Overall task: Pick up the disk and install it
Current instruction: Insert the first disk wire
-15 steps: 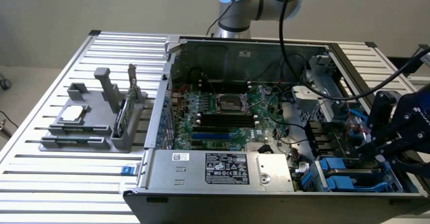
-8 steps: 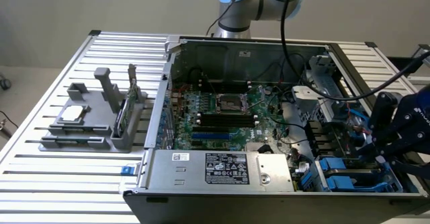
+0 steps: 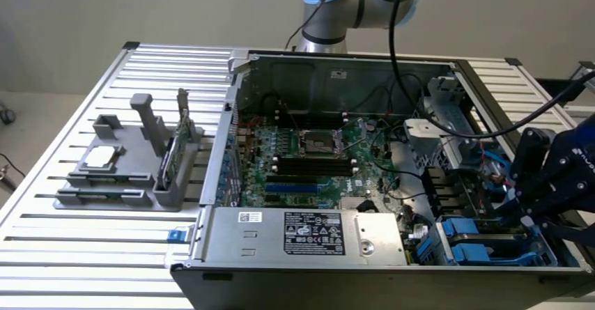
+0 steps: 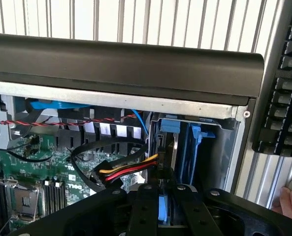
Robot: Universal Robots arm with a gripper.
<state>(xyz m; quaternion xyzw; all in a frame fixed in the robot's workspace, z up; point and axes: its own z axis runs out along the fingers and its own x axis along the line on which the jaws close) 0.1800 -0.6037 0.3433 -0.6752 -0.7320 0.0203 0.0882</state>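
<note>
Two black fingers [image 4: 195,211] of my gripper [image 3: 531,216] stand nearly closed, pinching the blue edge of the disk [image 4: 161,209] as I hold it over the computer case's [image 3: 307,268] drive bay [image 3: 488,244], beside blue carriers.
</note>
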